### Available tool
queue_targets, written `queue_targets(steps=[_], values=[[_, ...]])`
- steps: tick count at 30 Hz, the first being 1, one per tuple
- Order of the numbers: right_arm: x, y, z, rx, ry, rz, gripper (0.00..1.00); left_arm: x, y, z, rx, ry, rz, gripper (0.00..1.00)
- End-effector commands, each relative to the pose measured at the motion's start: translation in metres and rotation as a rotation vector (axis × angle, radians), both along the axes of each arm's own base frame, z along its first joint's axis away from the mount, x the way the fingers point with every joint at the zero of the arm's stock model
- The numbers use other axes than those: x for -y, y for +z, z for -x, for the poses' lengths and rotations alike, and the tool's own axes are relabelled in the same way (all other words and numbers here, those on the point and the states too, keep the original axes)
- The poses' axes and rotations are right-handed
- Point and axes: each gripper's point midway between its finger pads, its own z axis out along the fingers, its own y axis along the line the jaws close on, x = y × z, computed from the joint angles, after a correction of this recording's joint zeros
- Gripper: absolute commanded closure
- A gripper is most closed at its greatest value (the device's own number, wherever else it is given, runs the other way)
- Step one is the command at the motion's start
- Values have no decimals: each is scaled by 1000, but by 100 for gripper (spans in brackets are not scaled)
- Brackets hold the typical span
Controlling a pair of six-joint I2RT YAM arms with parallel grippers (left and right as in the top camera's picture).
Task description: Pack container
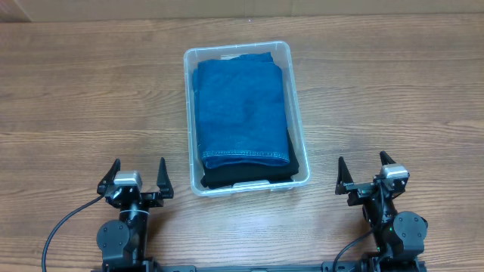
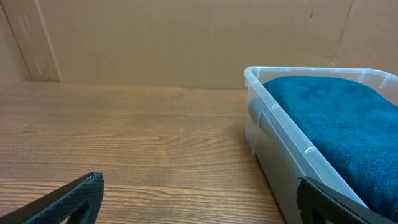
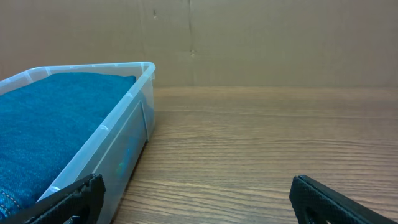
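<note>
The container (image 1: 294,98) is a clear rectangular plastic bin in the middle of the wooden table. Folded blue denim (image 1: 240,106) lies in it on top of a black cloth (image 1: 249,174) that shows at the near end. The bin's label is hidden under the cloth. My left gripper (image 1: 138,174) is open and empty near the front edge, left of the bin. My right gripper (image 1: 365,170) is open and empty, right of the bin. The left wrist view shows the container (image 2: 280,124) and denim (image 2: 339,118) at right. The right wrist view shows the container (image 3: 127,118) and denim (image 3: 56,124) at left.
A brown cardboard wall (image 2: 186,37) stands behind the table's far edge. Bare wooden table top (image 1: 91,98) lies to the left and right of the bin.
</note>
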Motion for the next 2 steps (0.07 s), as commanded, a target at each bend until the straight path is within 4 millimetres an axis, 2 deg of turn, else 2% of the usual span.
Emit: queue_targets(steps=[1,2], values=[[-1,5,1,20,3,0,0,1,-1,0,-1,-6,-19,0],[-1,6,1,21,3,0,0,1,-1,0,-1,-6,-19,0]])
